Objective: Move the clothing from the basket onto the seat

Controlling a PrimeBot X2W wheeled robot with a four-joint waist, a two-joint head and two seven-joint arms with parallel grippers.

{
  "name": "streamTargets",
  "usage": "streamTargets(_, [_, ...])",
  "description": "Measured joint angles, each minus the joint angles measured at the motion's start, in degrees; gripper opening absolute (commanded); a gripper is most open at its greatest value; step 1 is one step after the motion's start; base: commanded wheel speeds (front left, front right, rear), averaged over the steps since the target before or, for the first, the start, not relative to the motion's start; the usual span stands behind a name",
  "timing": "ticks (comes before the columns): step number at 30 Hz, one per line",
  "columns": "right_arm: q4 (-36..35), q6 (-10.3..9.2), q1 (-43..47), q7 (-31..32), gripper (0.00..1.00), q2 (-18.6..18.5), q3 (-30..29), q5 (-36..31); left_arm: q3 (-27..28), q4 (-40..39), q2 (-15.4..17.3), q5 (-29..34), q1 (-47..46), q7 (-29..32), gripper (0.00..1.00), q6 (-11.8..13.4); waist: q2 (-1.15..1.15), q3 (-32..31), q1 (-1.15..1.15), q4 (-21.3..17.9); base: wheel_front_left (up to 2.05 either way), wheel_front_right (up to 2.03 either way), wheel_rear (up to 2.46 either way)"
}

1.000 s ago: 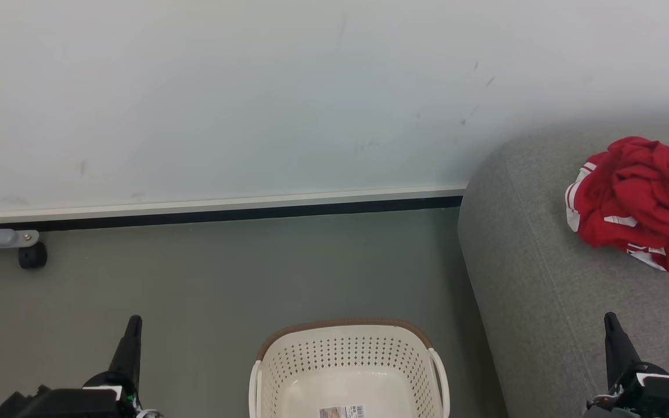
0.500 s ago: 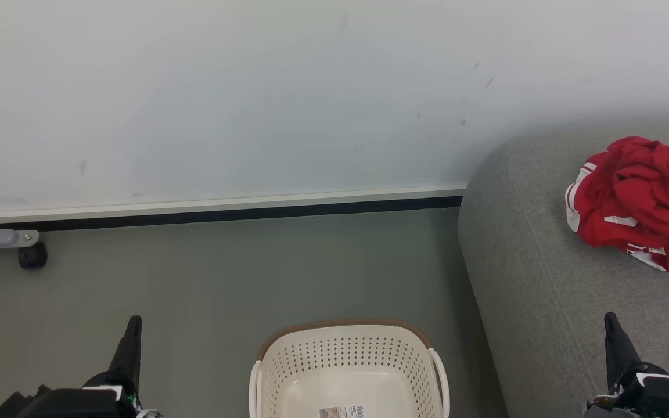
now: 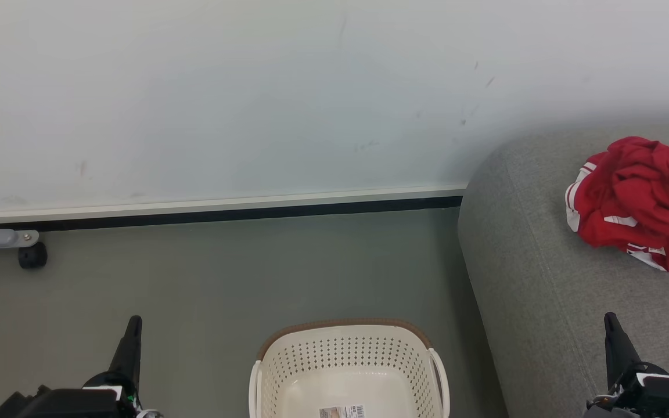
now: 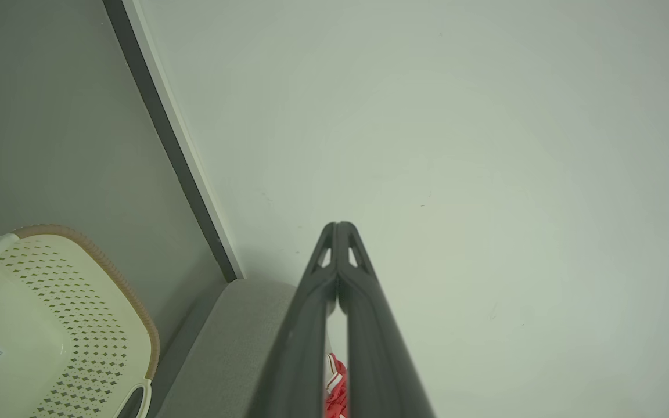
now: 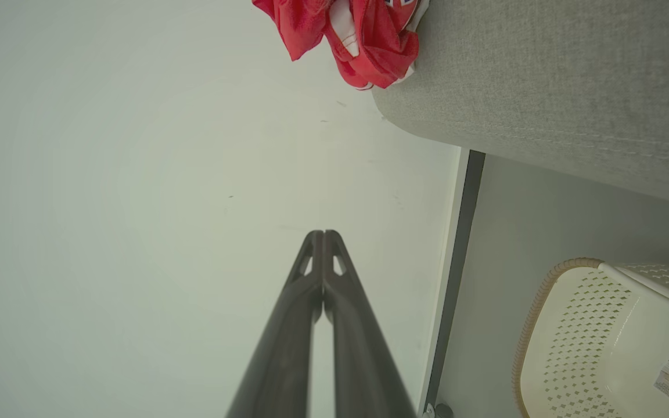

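Light is soft and even, shadows faint. The wall (image 3: 253,104) behind the basket (image 3: 346,351) is bright, faintly green, nearly washed out. The basket's smooth inner floor carries a mild sheen. Right of the basket, the seat (image 3: 543,278) lays a dim shade on the floor (image 3: 224,278). In the wrist views the skirting (image 4: 186,168) beside the basket slants steeply, and the left pincer (image 4: 337,226) and right pincer (image 5: 323,233) soften toward the lens.

The head camera looks forward and down from well back at the wall (image 3: 253,87), with the basket (image 3: 346,351) at 6 o'clock and the seat (image 3: 543,278) at 3 o'clock, while both wrist cameras, rolled sideways, face that wall and share basket, seat and clothing (image 3: 636,197) with it.
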Motion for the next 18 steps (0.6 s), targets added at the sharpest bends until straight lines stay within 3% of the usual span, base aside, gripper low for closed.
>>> streamTargets(18, [-0.01,0.00,0.00,0.00,0.00,0.01,0.00,0.00,0.00,0.00,-0.01,0.00,0.00,0.00,0.00,0.00,0.00,0.00,0.00,0.00,0.00,0.00,0.00])
